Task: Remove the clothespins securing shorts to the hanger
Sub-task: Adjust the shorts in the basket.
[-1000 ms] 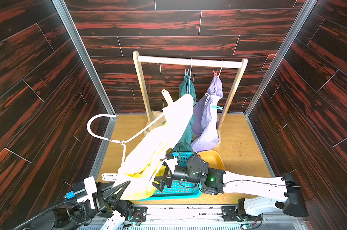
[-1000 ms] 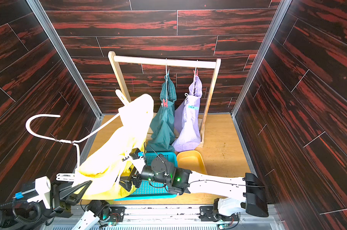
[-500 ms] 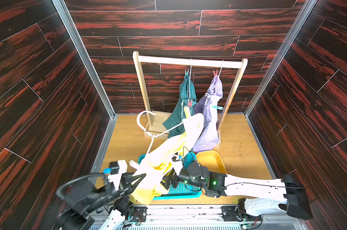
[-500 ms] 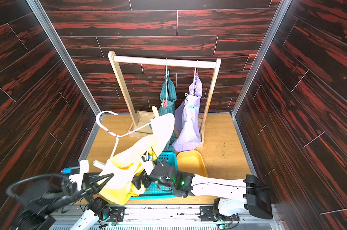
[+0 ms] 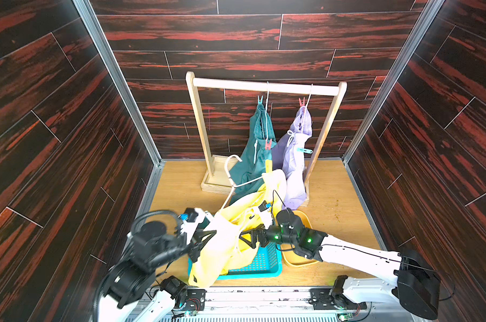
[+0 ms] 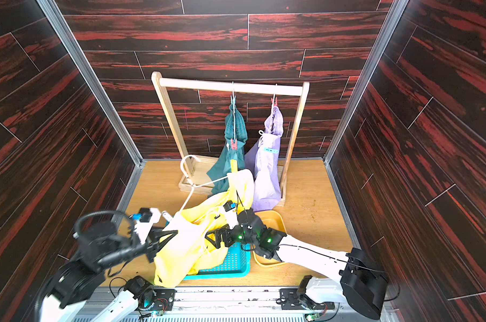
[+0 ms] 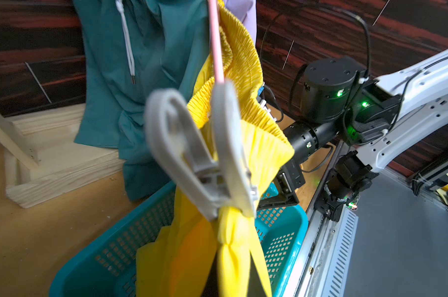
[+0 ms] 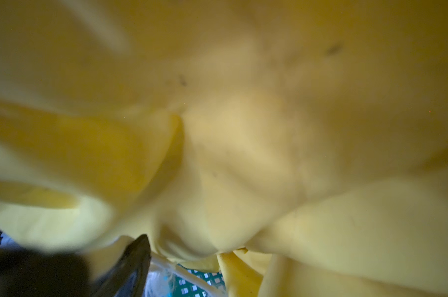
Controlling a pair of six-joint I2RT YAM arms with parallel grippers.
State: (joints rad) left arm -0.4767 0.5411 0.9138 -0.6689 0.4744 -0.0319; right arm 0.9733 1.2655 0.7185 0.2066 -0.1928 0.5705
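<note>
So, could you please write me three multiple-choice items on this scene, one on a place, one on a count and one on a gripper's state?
1. What sits below the yellow shorts? A a cardboard box; B the blue basket; C a red bucket.
2. How many pairs hang from the rack's rail? A one; B two; C three.
3. The left gripper is: A wide open; B out of sight; C shut on the yellow shorts.
Key: 1 B, the fabric drapes over it; 2 B, only the teal shorts and lavender shorts hang there; 3 C, its fingertips pinch the yellow fabric.
</note>
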